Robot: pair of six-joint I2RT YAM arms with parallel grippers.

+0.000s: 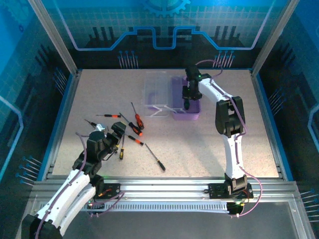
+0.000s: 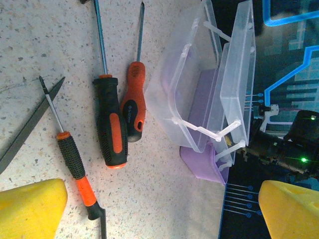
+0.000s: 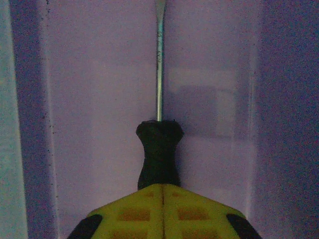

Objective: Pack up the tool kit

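Note:
The tool kit lies open at the back of the table, its purple base (image 1: 192, 115) beside the clear lid (image 1: 158, 92). My right gripper (image 1: 186, 103) reaches down into the base, shut and empty over a black-handled screwdriver (image 3: 159, 149) whose shaft (image 3: 159, 64) runs along the purple floor (image 3: 99, 99). My left gripper (image 1: 110, 131) is open low over the table with nothing between its yellow fingers (image 2: 30, 209). Ahead of it lie a thick black-orange screwdriver (image 2: 110, 124), a red-orange one (image 2: 133, 104) and a slim orange-black one (image 2: 75, 164). The case (image 2: 199, 99) is beyond them.
Several more screwdrivers lie scattered at the left centre, among them a dark one (image 1: 155, 158) nearest the front and a small one (image 1: 108, 115) farther back. Blue rails (image 1: 55, 134) and glass walls border the table.

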